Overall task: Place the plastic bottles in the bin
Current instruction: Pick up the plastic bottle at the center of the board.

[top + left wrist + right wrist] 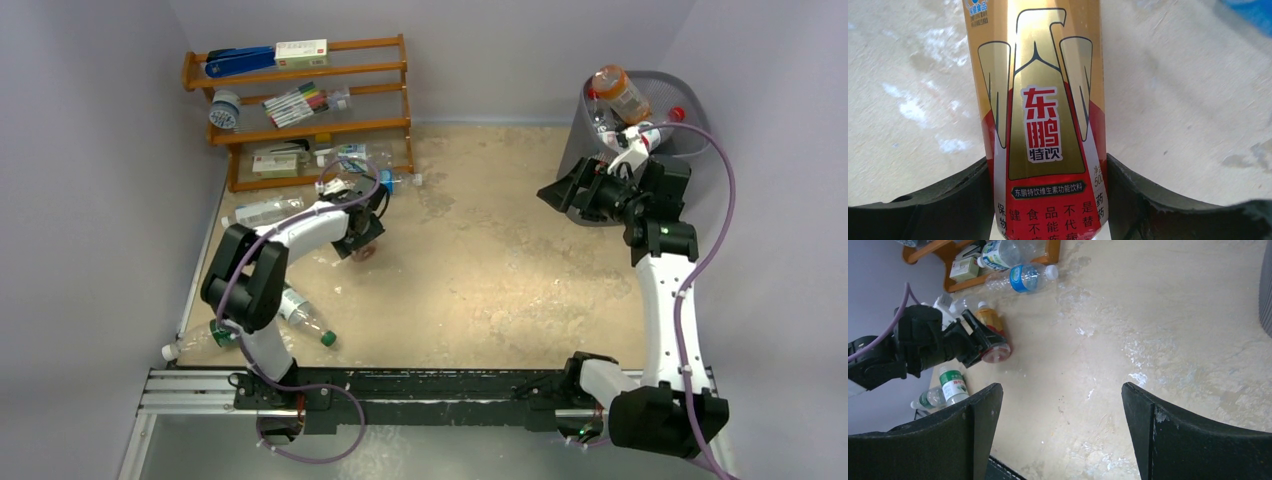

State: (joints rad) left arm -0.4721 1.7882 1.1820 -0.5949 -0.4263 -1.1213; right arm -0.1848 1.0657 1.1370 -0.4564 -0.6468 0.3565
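Note:
My left gripper (362, 238) is shut on a plastic bottle with a gold and red label (1040, 125), low over the table in front of the shelf. The right wrist view also shows this bottle (991, 335) in the left jaws. My right gripper (557, 195) is open and empty beside the left wall of the dark mesh bin (668, 88). The bin holds an orange-filled bottle (622, 94) and other bottles. Loose bottles lie on the table: a blue-labelled one (392, 181), a clear one (262, 211) and a green-capped one (303, 314).
The brown wooden shelf rack (300, 128) stands at the back left with markers, a blue stapler (238, 62) and small boxes. Another bottle (192, 341) lies near the left wall. The metal base rail (420, 390) runs along the near edge.

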